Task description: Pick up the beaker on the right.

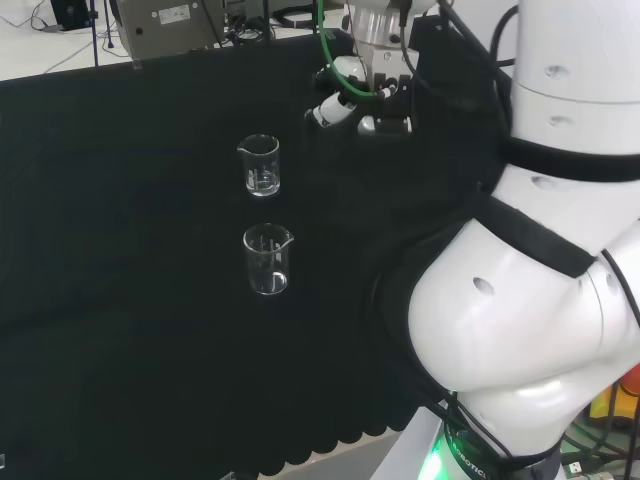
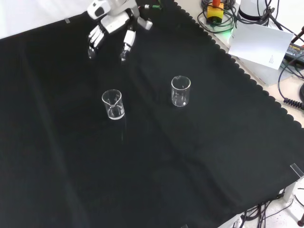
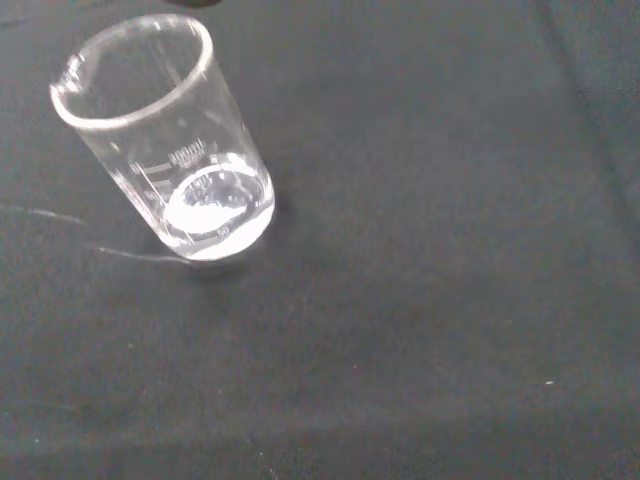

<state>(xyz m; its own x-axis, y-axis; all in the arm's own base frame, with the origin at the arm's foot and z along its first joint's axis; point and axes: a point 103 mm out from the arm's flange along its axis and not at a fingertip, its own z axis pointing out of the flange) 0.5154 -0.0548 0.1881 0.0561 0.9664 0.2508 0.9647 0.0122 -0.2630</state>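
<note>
Two clear glass beakers stand upright on the black cloth. In the front view one beaker [image 2: 113, 104] is at the left and the other beaker [image 2: 181, 91] at the right. In the head view they stand one behind the other: far beaker [image 1: 259, 165], near beaker [image 1: 267, 260]. The hand [image 2: 114, 21] hovers above the cloth at the front view's top, behind the left beaker and apart from both, with its fingers straight and nothing in them. In the head view the hand [image 1: 342, 100] is up and to the right of the far beaker. The wrist view has one beaker [image 3: 170, 140] close by; which one, I cannot tell.
The cloth's scalloped edge [image 2: 247, 76] runs down the front view's right side, with a white sheet [image 2: 261, 45] and cables [image 2: 218, 16] beyond it. The arm's white links [image 1: 530, 250] take up the head view's right. Grey equipment [image 1: 165, 25] stands past the cloth's far edge.
</note>
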